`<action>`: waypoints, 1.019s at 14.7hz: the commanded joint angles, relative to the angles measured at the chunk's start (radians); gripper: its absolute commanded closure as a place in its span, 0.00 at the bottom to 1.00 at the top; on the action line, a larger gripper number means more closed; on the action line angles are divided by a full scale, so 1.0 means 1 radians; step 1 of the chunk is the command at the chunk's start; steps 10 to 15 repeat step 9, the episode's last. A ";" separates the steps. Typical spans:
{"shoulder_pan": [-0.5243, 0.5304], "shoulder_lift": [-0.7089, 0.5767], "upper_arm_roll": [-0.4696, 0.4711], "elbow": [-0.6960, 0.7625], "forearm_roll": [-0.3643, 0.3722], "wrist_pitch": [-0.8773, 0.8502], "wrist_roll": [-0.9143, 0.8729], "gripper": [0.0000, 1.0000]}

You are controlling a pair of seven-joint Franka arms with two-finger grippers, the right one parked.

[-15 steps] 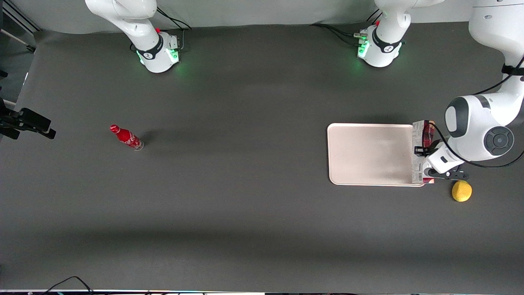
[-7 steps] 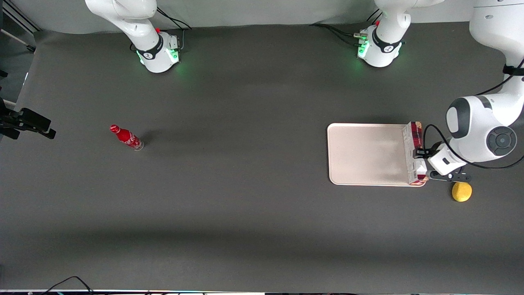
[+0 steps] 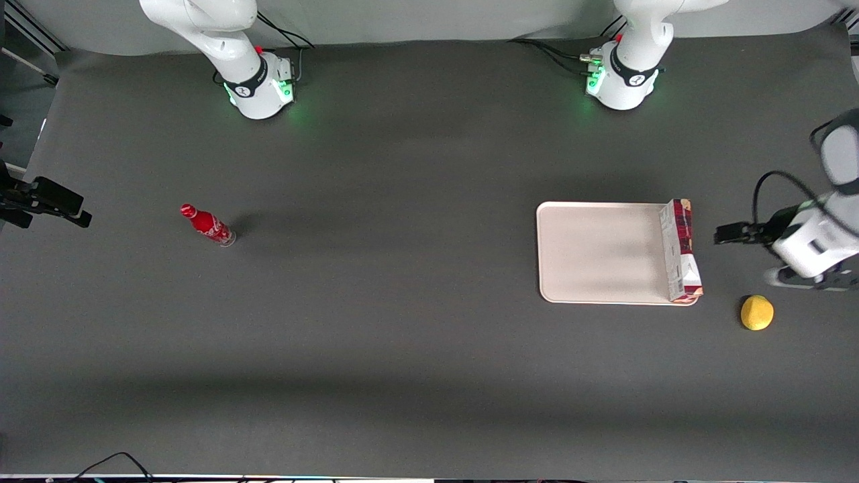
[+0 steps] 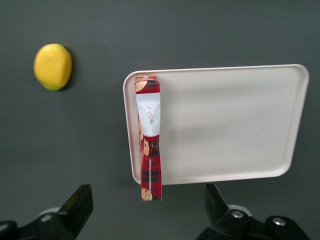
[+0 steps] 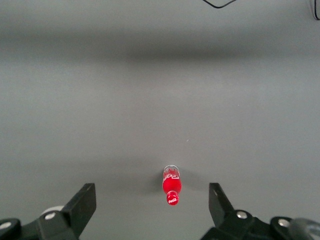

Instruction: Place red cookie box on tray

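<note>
The red cookie box (image 3: 681,251) stands on its long thin side on the tray (image 3: 604,255), along the tray's short edge nearest the working arm's end of the table. In the left wrist view one end of the red cookie box (image 4: 150,150) reaches slightly past the rim of the tray (image 4: 225,125). My left gripper (image 3: 728,233) hangs open above the table beside the tray, apart from the box. The left wrist view shows the gripper (image 4: 148,207) spread wide with nothing between its fingers.
A yellow lemon (image 3: 757,312) lies on the dark mat beside the tray's corner, nearer the front camera than my gripper. A small red soda bottle (image 3: 208,225) lies toward the parked arm's end of the table.
The gripper carried the box onto the tray's edge, let go and opened. It then drew back and up toward the working arm's end, leaving the box standing on the tray.
</note>
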 commanded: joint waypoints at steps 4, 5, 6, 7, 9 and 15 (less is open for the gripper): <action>-0.002 -0.239 -0.004 0.121 0.001 -0.262 -0.047 0.00; -0.002 -0.230 -0.004 0.186 0.001 -0.323 -0.042 0.00; -0.002 -0.227 -0.004 0.218 0.001 -0.350 -0.036 0.00; -0.002 -0.226 -0.004 0.231 -0.002 -0.346 -0.034 0.00; -0.005 -0.226 -0.007 0.232 -0.001 -0.358 -0.036 0.00; -0.005 -0.226 -0.007 0.232 -0.001 -0.358 -0.036 0.00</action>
